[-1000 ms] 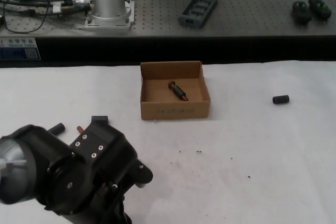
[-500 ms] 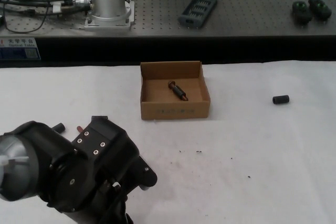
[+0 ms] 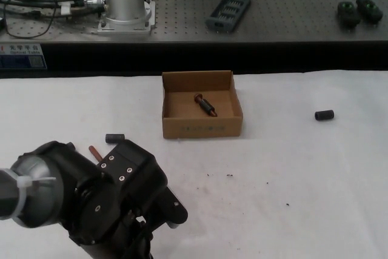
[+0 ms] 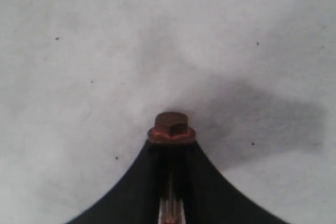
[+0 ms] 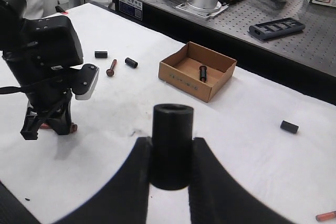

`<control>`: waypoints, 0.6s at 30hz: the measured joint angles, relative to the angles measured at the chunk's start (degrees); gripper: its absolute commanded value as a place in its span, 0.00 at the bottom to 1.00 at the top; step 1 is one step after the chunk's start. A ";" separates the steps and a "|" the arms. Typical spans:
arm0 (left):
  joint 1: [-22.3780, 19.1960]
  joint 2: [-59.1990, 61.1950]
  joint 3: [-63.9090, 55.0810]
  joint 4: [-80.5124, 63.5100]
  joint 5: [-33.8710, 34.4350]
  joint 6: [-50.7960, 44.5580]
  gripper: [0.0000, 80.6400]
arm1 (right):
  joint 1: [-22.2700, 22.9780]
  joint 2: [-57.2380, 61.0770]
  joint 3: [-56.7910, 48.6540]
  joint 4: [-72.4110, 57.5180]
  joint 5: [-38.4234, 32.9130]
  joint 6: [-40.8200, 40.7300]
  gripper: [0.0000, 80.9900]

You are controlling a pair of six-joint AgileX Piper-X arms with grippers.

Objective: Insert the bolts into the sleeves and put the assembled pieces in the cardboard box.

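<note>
In the high view, the lower left of the frame is taken up by the left arm. Just above it, a loose sleeve and a loose bolt are seen lying on the white sheet. The centre is blocked by the cardboard box, open at the top, with one assembled piece inside. Bare sheet is seen between the box and the lone sleeve at right, and across the lower right. The top of the frame is closed off by the raised perforated bench.

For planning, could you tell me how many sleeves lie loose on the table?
3 sleeves: two by the left arm, one far right; the arm may hide others.
</note>
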State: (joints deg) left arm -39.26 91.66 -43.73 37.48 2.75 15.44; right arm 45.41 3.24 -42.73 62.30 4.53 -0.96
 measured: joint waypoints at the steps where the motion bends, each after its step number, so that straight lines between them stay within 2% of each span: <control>1: 0.00 0.00 -0.01 0.00 -0.03 -0.01 0.01 | 0.00 0.00 0.00 0.00 0.00 -0.15 0.08; 9: 0.00 -0.29 -0.15 -0.11 -0.03 -1.03 0.01 | 0.00 0.00 0.00 0.00 0.00 -0.96 0.08; 18: 0.00 -8.15 0.54 -9.34 -1.32 -10.46 0.01 | 0.00 0.00 0.00 -2.27 0.00 -1.09 0.08</control>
State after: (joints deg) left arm -39.26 83.50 -43.20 28.14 1.44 4.97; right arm 45.41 3.24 -42.73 60.03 4.53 -2.05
